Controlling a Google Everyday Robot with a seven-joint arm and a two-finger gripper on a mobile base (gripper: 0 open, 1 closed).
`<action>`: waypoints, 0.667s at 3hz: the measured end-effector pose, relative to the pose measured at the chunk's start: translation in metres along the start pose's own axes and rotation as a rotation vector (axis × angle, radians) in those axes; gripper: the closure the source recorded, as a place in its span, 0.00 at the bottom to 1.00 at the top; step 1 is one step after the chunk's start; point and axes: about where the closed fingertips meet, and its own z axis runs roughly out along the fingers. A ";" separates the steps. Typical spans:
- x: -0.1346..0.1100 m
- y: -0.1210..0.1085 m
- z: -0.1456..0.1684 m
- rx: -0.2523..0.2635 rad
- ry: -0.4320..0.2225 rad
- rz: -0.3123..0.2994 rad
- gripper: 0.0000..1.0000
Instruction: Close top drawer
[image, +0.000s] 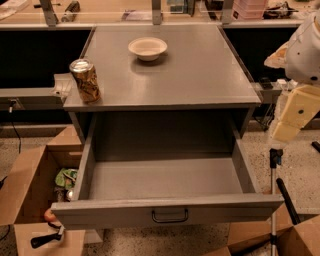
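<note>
The top drawer (165, 177) is a wide grey metal drawer. It stands pulled far out of the grey cabinet (200, 75), and its plain grey inside is bare. Its flat front panel (100, 215) faces me at the bottom, with a small dark loop handle (170, 216) at its centre. My arm (295, 110), white and cream, hangs in from the right edge, beside the drawer's right wall. My gripper (274, 156) is at its lower end, to the right of the drawer and apart from it. No other drawer fronts show.
A gold can (86, 80) stands on the cabinet top's front left corner, and a white bowl (147, 48) sits near the back. An open cardboard box (25, 185) with items lies left of the drawer. More cardboard (295, 240) is at the bottom right. A counter (100, 17) runs behind.
</note>
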 end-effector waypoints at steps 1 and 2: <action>0.000 0.000 0.000 0.000 0.000 0.000 0.00; 0.001 0.019 0.023 -0.045 0.002 0.009 0.16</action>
